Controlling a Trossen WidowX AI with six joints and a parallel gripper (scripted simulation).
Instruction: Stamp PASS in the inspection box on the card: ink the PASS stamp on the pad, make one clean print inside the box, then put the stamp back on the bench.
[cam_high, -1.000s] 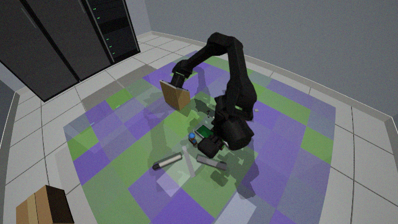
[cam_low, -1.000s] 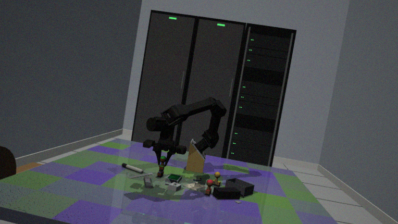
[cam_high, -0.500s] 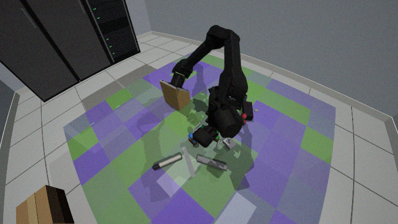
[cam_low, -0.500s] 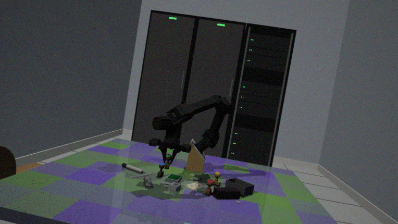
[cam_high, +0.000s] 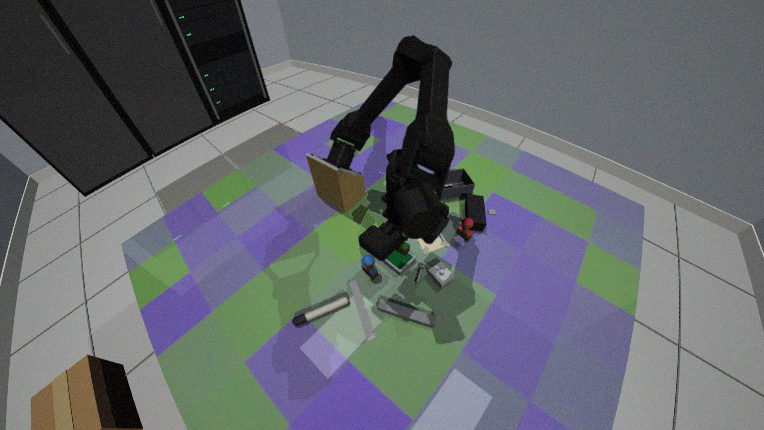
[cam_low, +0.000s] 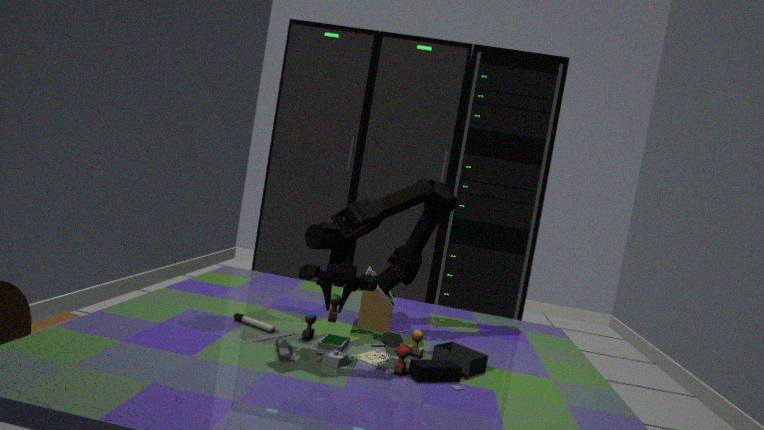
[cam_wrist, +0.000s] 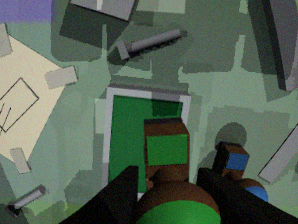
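Note:
My gripper is shut on the green-topped stamp, a brown stamp with a green label. It hangs upright above the ink pad, a green pad in a pale tray, with a visible gap in the exterior view. The stamp's underside is hidden. The cream card lies beside the pad, with small grey pieces at its edges. Its outlined box shows partly in the wrist view, with thin dark strokes inside; I cannot tell what they are.
A blue-topped stamp stands close beside the pad. A grey knobbed block, red-topped stamp, yellow-topped stamp, black box, marker and upright tan board stand or lie around.

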